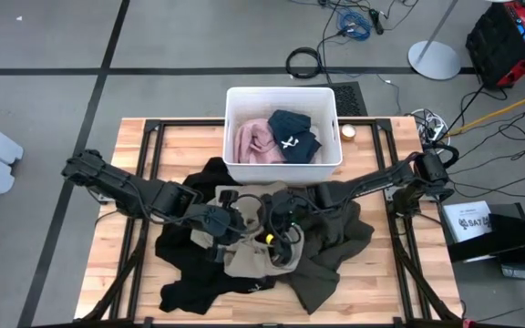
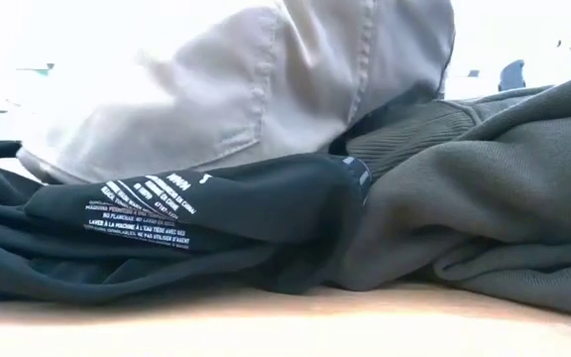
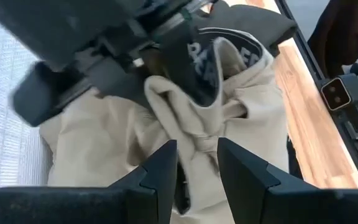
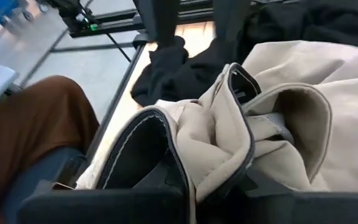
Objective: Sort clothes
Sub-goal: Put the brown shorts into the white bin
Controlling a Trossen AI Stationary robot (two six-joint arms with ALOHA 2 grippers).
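The khaki-tan garment sits on top of the heap at the table's middle, and both arms have gone for it at once, presumably to lift and spread it rather than drag it. The left gripper has its fingers narrowly apart with the tan cloth beyond them and nothing pinched between them. The right gripper is buried in the same cloth; from its wrist view I cannot tell how its jaws stand. Under and around lie the black clothes and the big olive-green garment, waiting their turn. Beyond the heap, the white bin already holds a pink garment and a dark blue garment.
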